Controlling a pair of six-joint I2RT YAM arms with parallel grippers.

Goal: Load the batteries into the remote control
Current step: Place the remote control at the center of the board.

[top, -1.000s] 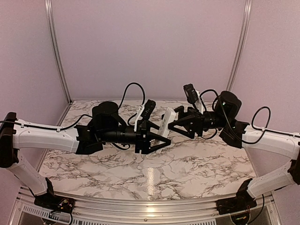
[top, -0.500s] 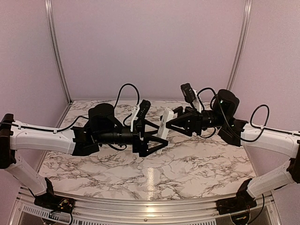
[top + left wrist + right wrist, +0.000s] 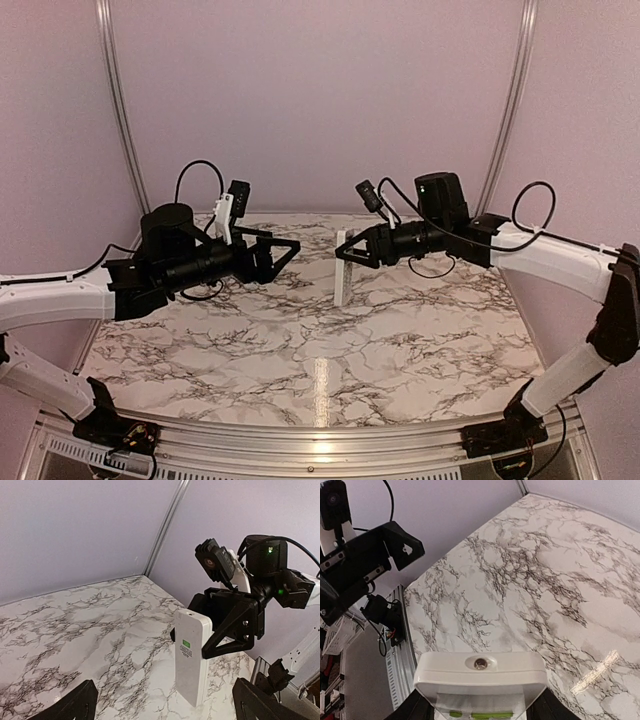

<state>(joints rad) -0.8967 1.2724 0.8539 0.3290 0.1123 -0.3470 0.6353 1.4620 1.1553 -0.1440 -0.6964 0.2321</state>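
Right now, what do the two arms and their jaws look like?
The left arm and right arm have white links, black joints and black triangular jaws. Black cables loop above each wrist; the right wrist shows green lights.

In the right wrist view the bottom edge cuts off most of the remote (image 3: pixel 480 677). Only its top end shows, and the right gripper (image 3: pixel 480 702) appears merely as dark slivers on either side of it. In the left wrist view the left gripper (image 3: pixel 165 707) shows just two tips at the bottom edge. The print on the remote's green label (image 3: pixel 186 645) is too small to read. From above, the remote is too small to tell which face shows.
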